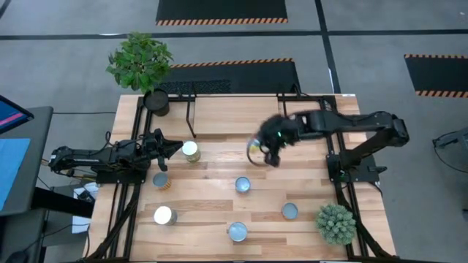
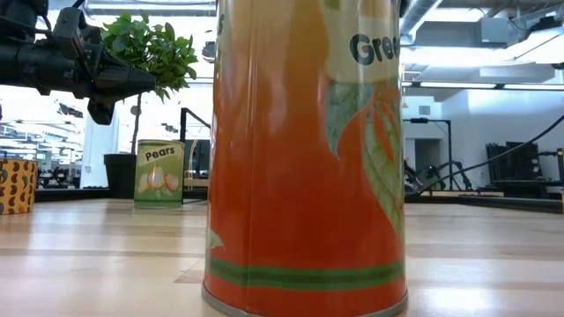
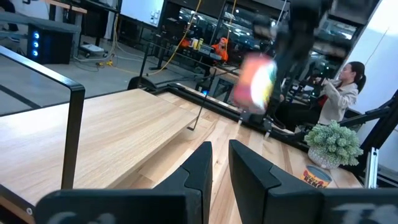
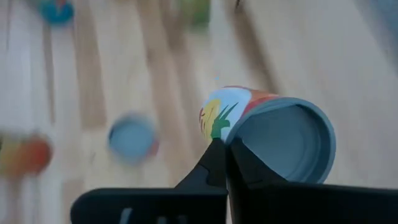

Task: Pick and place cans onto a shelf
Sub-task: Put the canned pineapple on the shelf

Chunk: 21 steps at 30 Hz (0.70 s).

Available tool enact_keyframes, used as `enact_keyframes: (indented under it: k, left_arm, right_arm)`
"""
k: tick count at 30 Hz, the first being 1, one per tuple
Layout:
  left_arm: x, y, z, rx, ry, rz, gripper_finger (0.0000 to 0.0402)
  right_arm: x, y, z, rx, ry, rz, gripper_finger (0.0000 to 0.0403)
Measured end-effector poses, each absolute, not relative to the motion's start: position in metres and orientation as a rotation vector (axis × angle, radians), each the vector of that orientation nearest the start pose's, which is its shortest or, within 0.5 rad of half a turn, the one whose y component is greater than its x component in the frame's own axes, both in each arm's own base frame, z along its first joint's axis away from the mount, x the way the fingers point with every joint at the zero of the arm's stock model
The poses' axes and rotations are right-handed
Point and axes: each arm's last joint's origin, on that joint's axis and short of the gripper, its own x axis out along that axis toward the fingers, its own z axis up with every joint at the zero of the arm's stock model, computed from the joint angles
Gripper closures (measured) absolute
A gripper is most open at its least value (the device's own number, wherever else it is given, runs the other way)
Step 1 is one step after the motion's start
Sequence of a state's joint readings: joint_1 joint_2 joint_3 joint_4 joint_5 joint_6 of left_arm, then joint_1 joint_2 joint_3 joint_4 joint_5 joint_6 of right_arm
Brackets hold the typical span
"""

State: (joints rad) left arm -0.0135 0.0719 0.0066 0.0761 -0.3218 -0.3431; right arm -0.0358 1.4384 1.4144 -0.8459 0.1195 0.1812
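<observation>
My right gripper (image 1: 265, 151) hangs above the table's middle, shut on a can (image 4: 273, 137) with a white, orange and green label; the same can (image 3: 255, 84) shows blurred in the left wrist view. Several other cans stand upright on their bases: one (image 1: 190, 151) beside my left gripper (image 1: 174, 149), others (image 1: 243, 185) (image 1: 290, 211) (image 1: 238, 232) nearer the front. The shelf (image 1: 234, 113), a wooden board in a black frame, runs along the far side. My left gripper (image 3: 219, 158) points level, a narrow gap between its fingers, nothing in it. My right gripper holds the can by the rim of one round end (image 4: 231, 142), where the rim meets the labelled wall. The fingertips (image 4: 217, 163) close on that edge, slanting down from above. The can is lifted clear of the table and tilted, its recessed end turned toward the wrist.
A large orange can (image 2: 304, 158) stands right before the low camera, and a green "Pears" can (image 2: 160, 176) farther back. A potted plant (image 1: 140, 62) sits at the far left corner, a small green plant (image 1: 336, 223) at the near right. A person (image 3: 345, 87) stands beyond the table.
</observation>
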Motion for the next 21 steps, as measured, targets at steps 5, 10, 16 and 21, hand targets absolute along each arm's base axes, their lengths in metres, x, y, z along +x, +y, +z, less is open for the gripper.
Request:
enact_keyframes:
  k: [5,10,16,21]
  left_arm:
    - [0.1,0.008,0.167,-0.342,-0.063,0.303,0.0358]
    - [0.1,0.008,0.167,-0.343,-0.064,0.303,0.0358]
    - [0.1,0.008,0.167,-0.342,-0.063,0.303,0.0358]
    - [0.1,0.008,0.167,-0.342,-0.063,0.303,0.0358]
  right_arm:
    - [0.327,-0.055,0.365,0.046,0.731,-0.271,0.0399]
    - [0.36,-0.106,0.349,0.031,0.832,-0.273,0.0399]
    - [0.39,-0.162,0.322,-0.001,0.956,-0.272,0.0399]
    - [0.405,-0.189,0.315,-0.055,1.013,-0.251,0.0399]
